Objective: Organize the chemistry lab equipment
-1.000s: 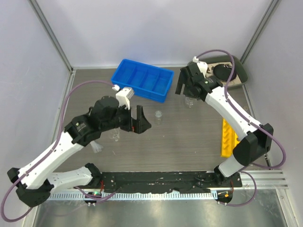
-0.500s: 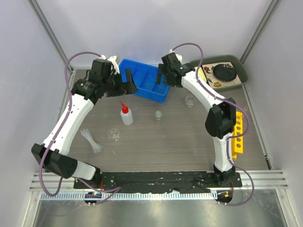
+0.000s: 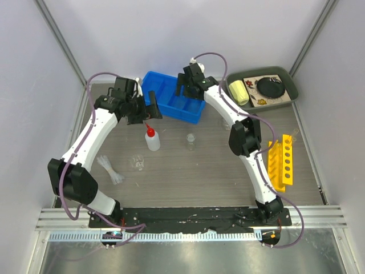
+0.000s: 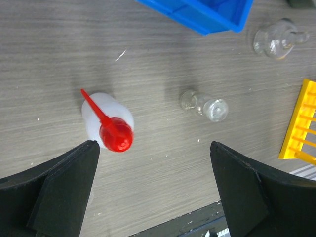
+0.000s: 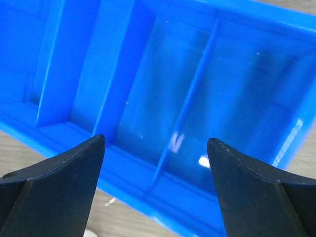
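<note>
**Both grippers spread wide and empty**

The right gripper [image 5: 155,141] hangs over the blue bin [image 5: 187,98]. The yellow rack [image 4: 299,126] lies beyond one finger of the left gripper [image 4: 153,148]. Close by its other finger the squeeze bottle [image 4: 106,118] stands upright, long axis vertical, its red nozzle slanting away. It looks light and soft-walled, so grip the white body below the cap. The glass beaker [image 4: 205,106] ahead looks brittle and slick.

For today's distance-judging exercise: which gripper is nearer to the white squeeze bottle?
Left. The left gripper hangs open just above and beyond the squeeze bottle; the right gripper is farther away, to the bottle's right, over the blue bin.
</note>
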### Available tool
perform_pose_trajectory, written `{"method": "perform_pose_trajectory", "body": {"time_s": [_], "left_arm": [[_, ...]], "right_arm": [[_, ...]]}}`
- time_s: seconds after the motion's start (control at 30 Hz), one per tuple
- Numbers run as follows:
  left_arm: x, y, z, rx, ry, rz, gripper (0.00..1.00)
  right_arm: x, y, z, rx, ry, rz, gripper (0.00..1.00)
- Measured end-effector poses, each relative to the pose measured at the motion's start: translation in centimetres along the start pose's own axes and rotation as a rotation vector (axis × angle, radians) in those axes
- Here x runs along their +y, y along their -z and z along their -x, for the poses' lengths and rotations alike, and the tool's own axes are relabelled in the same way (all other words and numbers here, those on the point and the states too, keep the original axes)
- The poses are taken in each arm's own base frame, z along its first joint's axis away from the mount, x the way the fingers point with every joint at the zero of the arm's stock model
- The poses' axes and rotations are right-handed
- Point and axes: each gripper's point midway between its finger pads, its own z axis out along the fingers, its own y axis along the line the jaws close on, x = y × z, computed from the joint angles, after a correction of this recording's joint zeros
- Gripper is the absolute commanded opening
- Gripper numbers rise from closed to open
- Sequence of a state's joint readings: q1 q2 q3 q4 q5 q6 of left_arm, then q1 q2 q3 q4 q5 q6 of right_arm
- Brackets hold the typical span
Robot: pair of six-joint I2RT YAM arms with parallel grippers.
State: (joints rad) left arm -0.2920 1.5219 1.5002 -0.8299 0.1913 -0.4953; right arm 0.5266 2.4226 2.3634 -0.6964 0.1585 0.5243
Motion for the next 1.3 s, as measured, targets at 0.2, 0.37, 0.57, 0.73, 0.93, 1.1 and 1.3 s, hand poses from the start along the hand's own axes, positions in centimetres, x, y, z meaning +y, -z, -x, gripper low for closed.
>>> {"method": "perform_pose_trajectory", "body": {"time_s": [0.2, 0.37, 0.57, 0.73, 0.93, 1.1, 1.3], "left_arm": [[2.9, -0.6, -1.3, 0.034, 0.071, 0.051, 0.99], [4.7, 0.3, -0.2, -0.003, 0.117, 0.076, 0.99], [5.8, 0.9, 0.4, -0.026, 0.145, 0.086, 0.99], [6.1, 1.3, -0.1, -0.019, 0.155, 0.084, 0.99], [5.9, 2.7, -0.8, -0.028, 0.152, 0.079, 1.0], [5.6, 3.9, -1.0, -0.044, 0.146, 0.073, 0.99], [5.2, 5.3, -1.2, -0.064, 0.136, 0.064, 1.0]], "right_arm": [[0.7, -3.1, -1.3, 0.01, 0.002, 0.013, 0.75], [0.2, -5.2, -3.8, 0.06, 0.0, -0.001, 0.55], [0.1, -5.9, -5.1, 0.084, 0.002, -0.01, 0.17], [0.1, -5.9, -5.1, 0.074, 0.026, -0.026, 0.01], [0.3, -5.3, -5.9, 0.068, 0.107, -0.034, 0.01], [-0.1, -4.4, -6.8, 0.077, 0.132, -0.03, 0.01], [-1.4, -2.5, -8.5, 0.088, 0.146, -0.03, 0.01]]}}
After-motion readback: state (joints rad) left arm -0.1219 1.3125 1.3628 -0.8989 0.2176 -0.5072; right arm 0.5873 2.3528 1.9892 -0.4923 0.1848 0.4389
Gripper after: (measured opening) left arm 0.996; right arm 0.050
